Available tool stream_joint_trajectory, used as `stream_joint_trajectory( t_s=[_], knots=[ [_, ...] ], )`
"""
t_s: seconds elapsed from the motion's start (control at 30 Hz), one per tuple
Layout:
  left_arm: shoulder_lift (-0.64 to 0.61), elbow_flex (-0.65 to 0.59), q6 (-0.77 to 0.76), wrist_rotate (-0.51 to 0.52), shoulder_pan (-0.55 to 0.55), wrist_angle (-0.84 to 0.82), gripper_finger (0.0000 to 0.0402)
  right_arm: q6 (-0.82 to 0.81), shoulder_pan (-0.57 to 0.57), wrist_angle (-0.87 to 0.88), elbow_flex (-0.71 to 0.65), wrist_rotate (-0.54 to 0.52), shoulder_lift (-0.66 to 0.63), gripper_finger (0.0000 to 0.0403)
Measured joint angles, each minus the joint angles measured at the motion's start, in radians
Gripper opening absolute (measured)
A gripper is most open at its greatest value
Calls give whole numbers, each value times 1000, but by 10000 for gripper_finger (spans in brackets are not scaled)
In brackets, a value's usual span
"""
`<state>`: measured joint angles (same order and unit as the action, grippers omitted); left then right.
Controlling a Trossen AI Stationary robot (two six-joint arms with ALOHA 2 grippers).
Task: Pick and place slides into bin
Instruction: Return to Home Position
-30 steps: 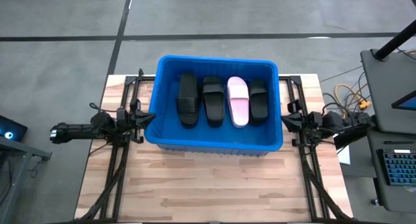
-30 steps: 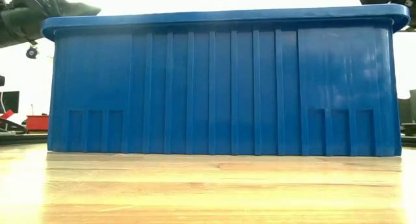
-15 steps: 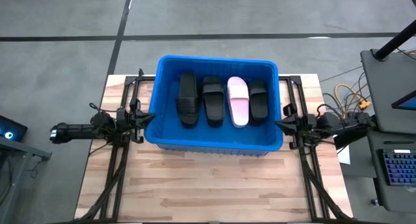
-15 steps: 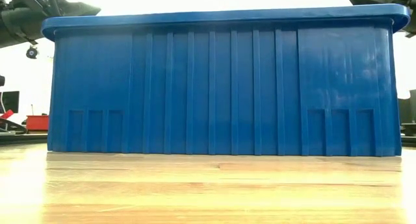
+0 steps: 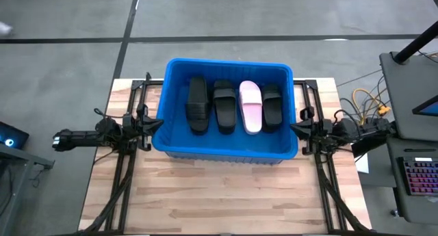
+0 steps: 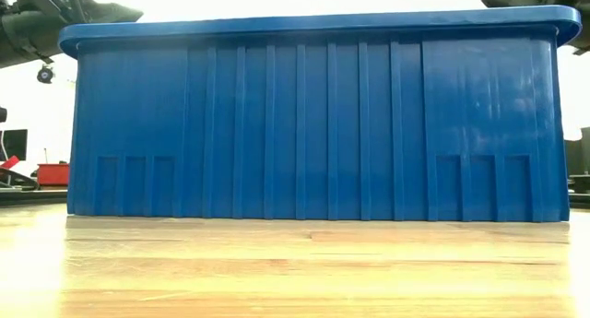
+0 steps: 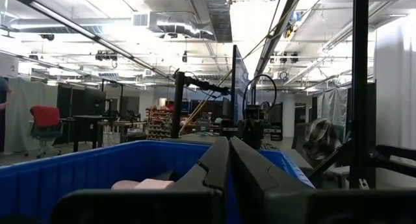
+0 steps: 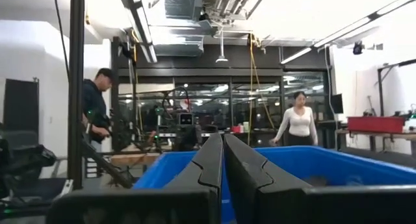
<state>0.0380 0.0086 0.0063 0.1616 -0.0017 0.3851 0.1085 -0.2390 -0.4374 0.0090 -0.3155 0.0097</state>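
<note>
Desk (image 5: 219, 202) wood shows no slides left outside, so the job looks finished, barring any hidden from view. Bright blue ribbed bin (image 5: 226, 150) sits at the desk's far edge, midway between its corners. Left arm (image 5: 102, 135) and right arm (image 5: 345, 130) flank it at the side edges, jaws pressed together, holding nothing. Inside, side by side, lie three matte black slides (image 5: 198, 105) and one pale pink slide (image 5: 250, 107).
</note>
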Motion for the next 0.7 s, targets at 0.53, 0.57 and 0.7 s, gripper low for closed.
stream_joint_trajectory(
  t_s=[0.53, 0.57, 0.7],
  knots=[
    [-1, 0, 0, 0, 0, 0, 0, -107, 109, 20, 0, 139, 0, 8],
    [-1, 0, 0, 0, 0, 0, 0, -111, 109, 27, 1, 141, 0, 8],
    [0, 0, 0, 0, 0, -1, 0, -103, 109, 72, 1, 132, 0, 8]
  ],
)
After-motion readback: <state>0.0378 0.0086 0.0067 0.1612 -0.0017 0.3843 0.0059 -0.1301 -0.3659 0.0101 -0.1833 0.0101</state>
